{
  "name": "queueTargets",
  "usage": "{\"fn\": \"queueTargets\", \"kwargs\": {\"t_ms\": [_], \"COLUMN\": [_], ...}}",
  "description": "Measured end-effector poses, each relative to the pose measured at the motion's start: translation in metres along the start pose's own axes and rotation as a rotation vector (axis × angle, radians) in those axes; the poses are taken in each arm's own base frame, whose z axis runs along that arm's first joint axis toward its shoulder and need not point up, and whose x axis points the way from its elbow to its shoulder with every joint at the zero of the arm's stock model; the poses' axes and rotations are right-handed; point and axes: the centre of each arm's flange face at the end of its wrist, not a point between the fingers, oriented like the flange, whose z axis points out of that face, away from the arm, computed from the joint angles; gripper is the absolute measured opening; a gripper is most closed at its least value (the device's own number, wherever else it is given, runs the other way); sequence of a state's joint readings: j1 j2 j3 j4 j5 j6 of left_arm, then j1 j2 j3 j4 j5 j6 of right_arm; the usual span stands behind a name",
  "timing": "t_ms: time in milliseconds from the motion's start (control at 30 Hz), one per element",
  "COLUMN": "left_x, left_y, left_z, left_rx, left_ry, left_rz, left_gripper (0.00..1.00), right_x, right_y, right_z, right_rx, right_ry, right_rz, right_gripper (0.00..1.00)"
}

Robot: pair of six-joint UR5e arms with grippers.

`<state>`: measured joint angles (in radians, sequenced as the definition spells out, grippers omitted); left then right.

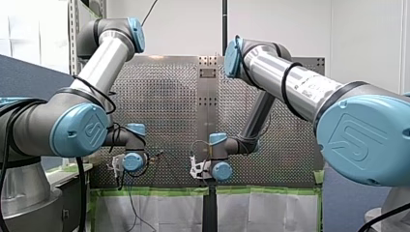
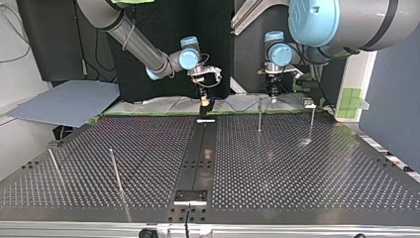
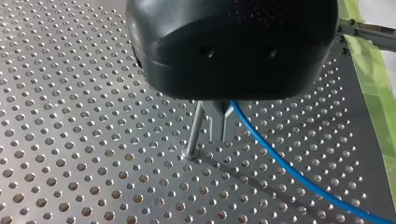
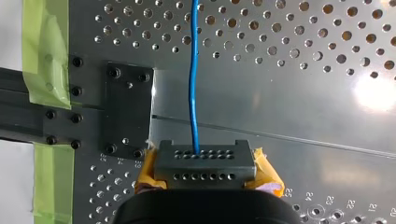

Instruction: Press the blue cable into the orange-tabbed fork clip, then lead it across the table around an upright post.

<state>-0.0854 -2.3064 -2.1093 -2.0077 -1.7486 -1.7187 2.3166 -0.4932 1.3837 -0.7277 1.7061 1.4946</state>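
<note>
1. The left claw (image 3: 222, 125) is seen in the left wrist view with its metal fingers drawn narrow and pinched onto the blue cable (image 3: 299, 172).
2. From those fingers the cable is led away in a long, slightly curved line over the perforated surface (image 3: 70, 116).
3. An upright post (image 3: 195, 130) is planted in the surface just beside the left claw's fingers, apart from the cable. Whether post and fingers touch cannot be told.
4. The right claw (image 4: 205, 157) is seen in the right wrist view with yellow pads on either side of a grey holed block. The cable is taken in at the middle of the block, so it is held there as well.
5. Ahead of the right claw the cable is stretched straight over the surface's smooth middle strip and on over the holes.
6. A black plate (image 4: 128, 109) is bolted to the surface beside that stretch of cable, near strips of green tape (image 4: 44, 51) along the edge.
7. In the top view both claws are lowered at the far edge of the surface, well apart.
</note>
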Motion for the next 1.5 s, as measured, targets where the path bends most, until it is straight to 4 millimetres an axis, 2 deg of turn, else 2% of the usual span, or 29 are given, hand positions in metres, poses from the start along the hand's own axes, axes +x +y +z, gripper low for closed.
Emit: {"fn": "queueTargets", "kwargs": {"t_ms": [300, 500, 633, 933, 1233, 1500], "left_x": [0.003, 0.005, 0.005, 0.000, 0.022, 0.017], "left_y": [-0.005, -0.007, -0.007, -0.009, -0.005, -0.006], "left_z": [-0.004, -0.007, -0.006, 0.003, 0.004, 0.019], "left_rx": [0.007, 0.011, 0.013, 0.030, 0.022, 0.021], "left_ry": [0.016, 0.028, 0.018, -0.010, 0.022, 0.003], "left_rz": [0.026, 0.035, 0.021, -0.015, -0.015, -0.031], "left_gripper": [0.00, 0.00, 0.00, 0.00, 0.00, 0.00], "right_x": [-0.005, -0.025, -0.032, -0.035, -0.037, -0.037], "right_y": [0.003, 0.007, 0.008, 0.015, 0.024, 0.026], "right_z": [-0.001, -0.003, -0.003, -0.001, 0.001, 0.002], "right_rx": [-0.013, -0.026, -0.029, -0.039, -0.052, -0.055], "right_ry": [-0.012, -0.040, -0.048, -0.052, -0.058, -0.057], "right_rz": [0.001, 0.002, 0.003, 0.006, 0.009, 0.007], "right_gripper": [0.00, 0.00, 0.00, 0.00, 0.00, 0.00]}}
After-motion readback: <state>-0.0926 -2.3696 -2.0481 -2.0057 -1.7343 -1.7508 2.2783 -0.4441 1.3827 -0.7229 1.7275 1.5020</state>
